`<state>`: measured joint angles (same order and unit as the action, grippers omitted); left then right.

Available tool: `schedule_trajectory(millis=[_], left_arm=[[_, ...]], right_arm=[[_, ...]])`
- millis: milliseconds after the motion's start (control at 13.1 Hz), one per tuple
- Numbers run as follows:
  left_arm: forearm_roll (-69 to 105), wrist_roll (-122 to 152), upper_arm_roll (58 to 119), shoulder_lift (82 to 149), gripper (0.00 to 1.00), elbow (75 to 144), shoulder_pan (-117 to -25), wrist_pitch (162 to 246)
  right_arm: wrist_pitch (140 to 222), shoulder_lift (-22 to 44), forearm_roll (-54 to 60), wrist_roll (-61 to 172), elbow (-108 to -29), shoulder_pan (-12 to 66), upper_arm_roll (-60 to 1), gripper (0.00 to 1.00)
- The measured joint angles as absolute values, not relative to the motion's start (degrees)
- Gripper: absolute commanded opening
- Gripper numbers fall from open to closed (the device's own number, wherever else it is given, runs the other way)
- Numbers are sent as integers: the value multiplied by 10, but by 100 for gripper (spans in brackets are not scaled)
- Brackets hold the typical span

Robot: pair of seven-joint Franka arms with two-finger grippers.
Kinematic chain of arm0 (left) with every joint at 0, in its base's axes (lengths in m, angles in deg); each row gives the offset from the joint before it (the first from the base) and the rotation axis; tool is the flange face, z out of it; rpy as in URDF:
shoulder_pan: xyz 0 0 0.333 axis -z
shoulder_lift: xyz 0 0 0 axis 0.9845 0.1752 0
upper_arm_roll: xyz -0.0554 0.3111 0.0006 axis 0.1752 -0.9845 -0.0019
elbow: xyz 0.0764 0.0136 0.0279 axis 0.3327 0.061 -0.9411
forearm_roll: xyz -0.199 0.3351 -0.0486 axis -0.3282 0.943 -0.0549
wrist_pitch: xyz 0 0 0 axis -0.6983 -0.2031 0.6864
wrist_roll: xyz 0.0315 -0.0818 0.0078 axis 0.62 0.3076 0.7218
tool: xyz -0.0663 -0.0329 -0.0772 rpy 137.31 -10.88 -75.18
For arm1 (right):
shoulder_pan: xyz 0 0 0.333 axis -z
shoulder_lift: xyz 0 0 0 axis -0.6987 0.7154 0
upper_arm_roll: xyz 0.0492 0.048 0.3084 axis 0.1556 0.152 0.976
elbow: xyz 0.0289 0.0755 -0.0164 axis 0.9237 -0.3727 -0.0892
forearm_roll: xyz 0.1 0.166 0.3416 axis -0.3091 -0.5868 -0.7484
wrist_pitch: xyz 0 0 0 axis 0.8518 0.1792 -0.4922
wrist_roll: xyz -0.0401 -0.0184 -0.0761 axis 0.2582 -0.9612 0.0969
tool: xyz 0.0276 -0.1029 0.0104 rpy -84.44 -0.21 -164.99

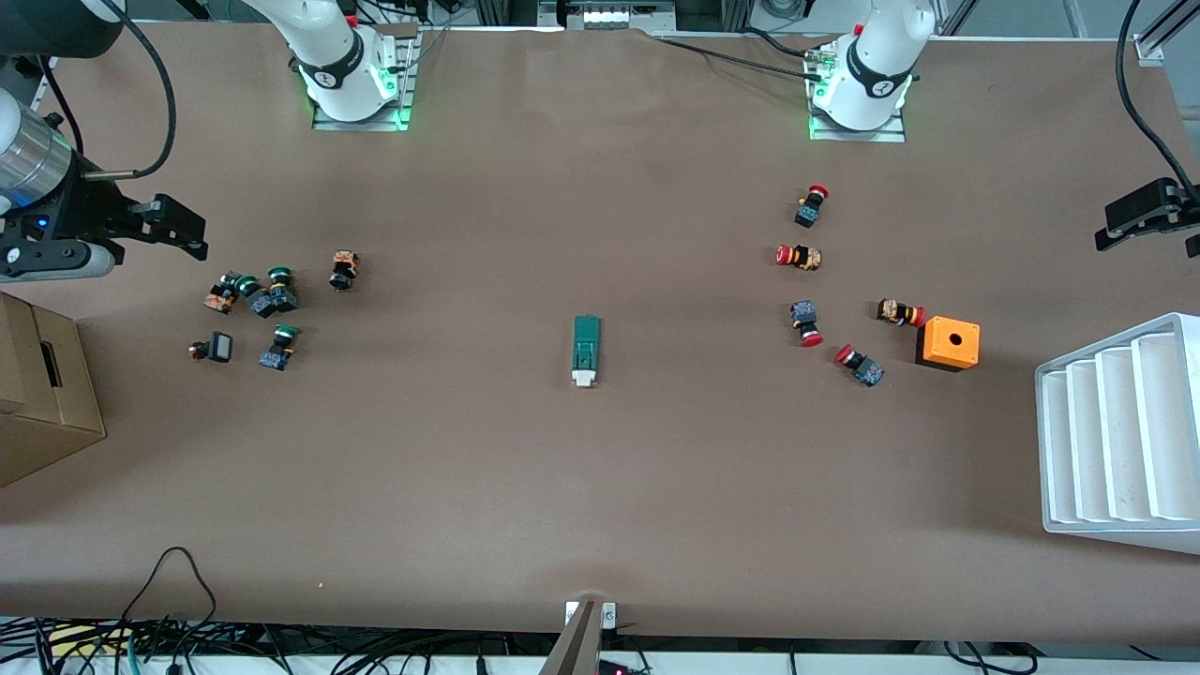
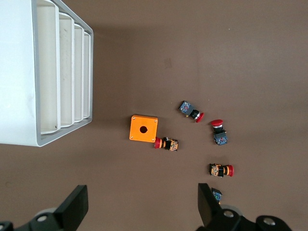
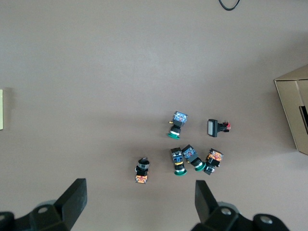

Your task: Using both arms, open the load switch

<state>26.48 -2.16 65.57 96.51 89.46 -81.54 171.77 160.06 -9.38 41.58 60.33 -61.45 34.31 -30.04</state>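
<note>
The load switch [image 1: 586,349], a slim dark-green block with a white end, lies flat in the middle of the table, its white end toward the front camera. Nothing touches it. My right gripper [image 1: 183,228] hangs open and empty over the right arm's end of the table, above a cluster of green-capped push buttons [image 3: 185,156]; in its wrist view the right gripper [image 3: 140,198] has only bare table between its fingers. My left gripper [image 1: 1148,225] hangs over the left arm's end; in its wrist view the left gripper [image 2: 143,204] stands open and empty above the brown table.
Several red-capped push buttons [image 1: 808,258] and an orange cube with a round hole [image 1: 949,342] lie toward the left arm's end. A white slotted tray [image 1: 1116,431] stands beside them. A cardboard box [image 1: 42,394] sits at the right arm's end, near the green-capped buttons [image 1: 267,300].
</note>
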Motion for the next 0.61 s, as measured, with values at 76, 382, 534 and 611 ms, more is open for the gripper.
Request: schedule_trajectory(millis=[76, 382, 534, 611], left_arm=[[265, -22, 656, 965, 100, 895, -815, 1718], [265, -22, 656, 966, 100, 895, -815, 1718], [265, -21, 658, 967, 100, 895, -814, 1718], [264, -17, 663, 968, 100, 895, -813, 1718]], right_arm=[[1600, -94, 416, 603, -614, 343, -300, 100], [1597, -94, 416, 603, -614, 343, -300, 100], [1596, -94, 416, 603, -614, 343, -300, 100], [1596, -94, 416, 603, -614, 343, -300, 100]])
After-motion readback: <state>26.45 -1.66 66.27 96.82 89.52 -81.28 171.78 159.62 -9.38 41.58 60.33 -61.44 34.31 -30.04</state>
